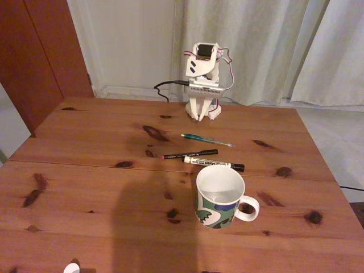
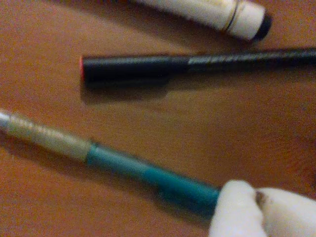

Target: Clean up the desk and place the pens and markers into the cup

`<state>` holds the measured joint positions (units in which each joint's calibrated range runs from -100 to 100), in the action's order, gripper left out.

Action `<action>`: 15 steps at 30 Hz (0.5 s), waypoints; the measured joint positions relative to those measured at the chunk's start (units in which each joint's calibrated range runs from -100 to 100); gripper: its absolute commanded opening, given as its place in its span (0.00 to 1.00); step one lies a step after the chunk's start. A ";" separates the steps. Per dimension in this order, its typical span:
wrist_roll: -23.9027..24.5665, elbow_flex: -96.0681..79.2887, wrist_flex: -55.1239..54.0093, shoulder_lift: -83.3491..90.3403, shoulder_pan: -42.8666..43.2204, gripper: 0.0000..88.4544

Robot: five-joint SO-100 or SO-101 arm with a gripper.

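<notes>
While my white arm sits folded at the far edge of the bench [image 1: 85, 187], its claw [image 1: 197, 115] points down near the wood; the fingers are together. Reddish-brown pine with dark knots and a seam across it fills the fixed view, with pale curtains behind and a dark wooden panel at upper left. Three pens lie mid-frame: a teal pen [image 1: 207, 140] farthest back, a black pen [image 1: 189, 154], then a white marker [image 1: 213, 164] just behind the cup [image 1: 219, 196] at lower centre. Wrist view: white claw fingertips [image 2: 237, 210] at lower right overlap the teal pen's [image 2: 148, 173] end.
</notes>
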<state>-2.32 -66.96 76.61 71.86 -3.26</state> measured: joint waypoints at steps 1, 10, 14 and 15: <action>0.00 2.04 -1.24 -2.63 -0.07 0.01; -0.98 11.46 -10.45 -24.15 -1.10 0.01; -7.03 13.50 -10.54 -29.66 -1.32 0.01; -9.18 13.50 -10.54 -30.59 -1.32 0.01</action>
<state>-11.50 -53.46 66.07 41.27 -4.58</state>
